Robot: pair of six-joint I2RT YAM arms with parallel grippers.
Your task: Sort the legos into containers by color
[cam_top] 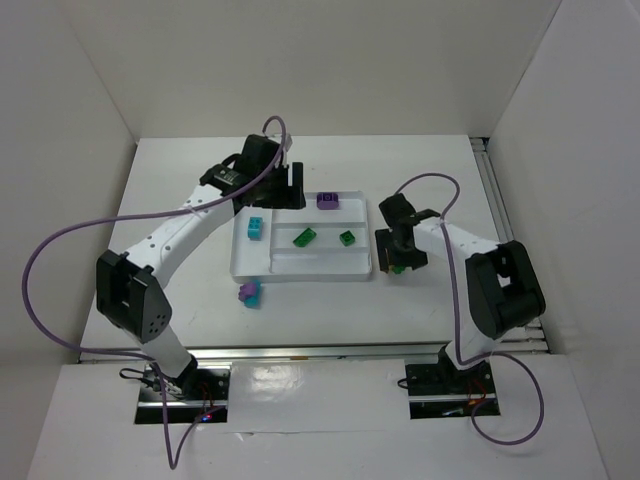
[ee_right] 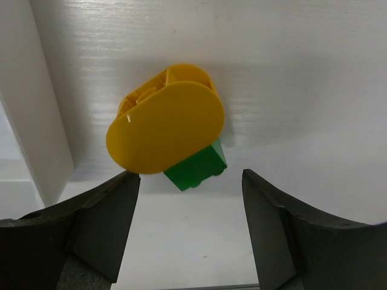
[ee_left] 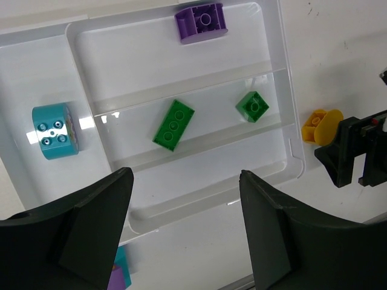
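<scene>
A white table [cam_top: 400, 155] walled by white panels carries the shallow white tray [cam_top: 320, 264] at its middle.

The right gripper [ee_right: 187, 223] hangs just off the tray's right wall. Its fingers [ee_right: 100, 229] are spread wide with nothing between them. Below the gap lie a rounded yellow piece [ee_right: 166, 118] and a loose green brick [ee_right: 196, 169]. They touch, the yellow overlapping the green, and both are on the bare table just beside the tray. Whether the two are clipped together cannot be told.

The left gripper [ee_left: 181, 235] hovers by the tray's far left edge, its fingers equally wide apart and empty. Under its camera, a teal brick [ee_left: 54, 131] sits in the long section at the tray's left end. A purple brick [ee_left: 201, 22] lies against the far wall of the farthest strip. In the middle strip a long green brick [ee_left: 173, 124] lies slantwise, and a square green brick [ee_left: 253, 106] rests to its right, apart from it.

Off the tray, near its near-left corner, a purple-and-teal pair [cam_top: 249, 293] sits on the table, its pieces touching.
</scene>
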